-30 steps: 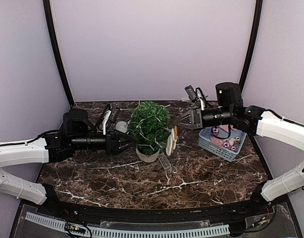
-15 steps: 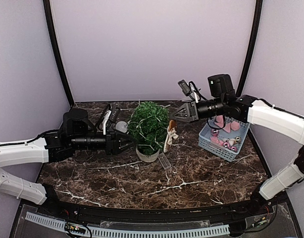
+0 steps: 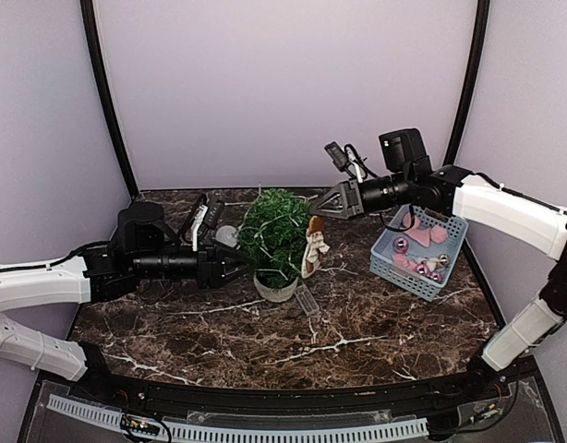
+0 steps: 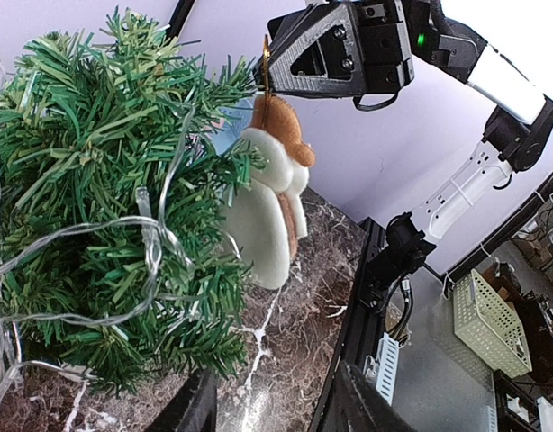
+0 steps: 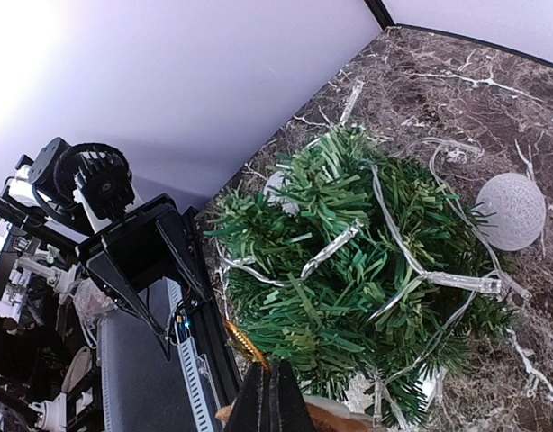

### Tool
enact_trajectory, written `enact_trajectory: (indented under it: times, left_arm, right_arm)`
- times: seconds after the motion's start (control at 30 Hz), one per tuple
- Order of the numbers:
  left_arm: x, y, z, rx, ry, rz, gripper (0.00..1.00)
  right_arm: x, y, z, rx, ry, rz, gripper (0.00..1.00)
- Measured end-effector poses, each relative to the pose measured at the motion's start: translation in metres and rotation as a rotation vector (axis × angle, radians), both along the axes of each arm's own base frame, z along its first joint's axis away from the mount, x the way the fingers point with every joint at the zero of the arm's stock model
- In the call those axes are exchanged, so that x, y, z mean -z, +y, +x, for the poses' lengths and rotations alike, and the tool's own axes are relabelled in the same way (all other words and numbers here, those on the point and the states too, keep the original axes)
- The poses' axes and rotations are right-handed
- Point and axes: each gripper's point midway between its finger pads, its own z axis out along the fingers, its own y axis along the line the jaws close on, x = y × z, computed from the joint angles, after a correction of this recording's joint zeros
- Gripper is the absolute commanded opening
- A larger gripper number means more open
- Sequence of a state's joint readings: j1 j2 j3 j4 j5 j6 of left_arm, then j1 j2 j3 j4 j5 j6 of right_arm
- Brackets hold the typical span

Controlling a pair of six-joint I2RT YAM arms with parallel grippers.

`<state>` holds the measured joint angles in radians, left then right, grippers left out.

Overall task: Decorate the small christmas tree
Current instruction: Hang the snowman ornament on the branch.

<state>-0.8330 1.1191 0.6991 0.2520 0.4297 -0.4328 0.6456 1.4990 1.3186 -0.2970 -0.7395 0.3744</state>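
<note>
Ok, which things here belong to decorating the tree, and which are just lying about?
Job: small christmas tree; angel ornament hanging from the right pincer; blue basket of ornaments.
Lying about: grey ball (maybe an ornament); clear plastic piece.

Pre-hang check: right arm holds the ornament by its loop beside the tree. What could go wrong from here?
The ornament hangs beside the tree, not over a branch; opening the right gripper would likely drop it. Its loop could snag the light string. Pushing in may tip the tree: the left gripper is open beside it.
</note>
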Motion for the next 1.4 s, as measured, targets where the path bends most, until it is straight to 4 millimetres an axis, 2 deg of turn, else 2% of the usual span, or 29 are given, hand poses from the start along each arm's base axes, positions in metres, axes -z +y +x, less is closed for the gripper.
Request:
enact_trajectory:
  times: [0.47,0.87,0.9,1.0,1.13,1.27,1.4]
  left_arm:
    - [0.000,0.000,0.000,0.001,-0.002,0.001,0.47]
    - [0.000,0.000,0.000,0.002,-0.007,0.003,0.48]
    - [-0.001,0.000,0.000,0.002,-0.009,0.004,0.49]
    - [-0.005,0.001,0.004,-0.013,-0.029,0.015,0.61]
    - [-0.021,0.002,0.014,-0.058,-0.073,0.020,0.72]
    - [-0.040,0.002,0.028,-0.113,-0.126,0.022,0.74]
    - [-0.047,-0.003,0.040,-0.139,-0.157,0.035,0.73]
  right_arm:
    - [0.015,-0.009,0.012,0.041,0.055,-0.036,0.00]
    - [0.017,-0.017,0.021,0.068,0.091,-0.018,0.00]
    - [0.017,-0.017,0.021,0.068,0.097,-0.015,0.00]
    - [0.015,-0.017,0.021,0.065,0.105,-0.005,0.00]
    - [0.011,-0.016,0.019,0.050,0.110,0.017,0.00]
    - [0.012,-0.012,0.020,0.038,0.127,0.030,0.00]
    - [0.016,-0.010,0.021,0.027,0.150,0.034,0.00]
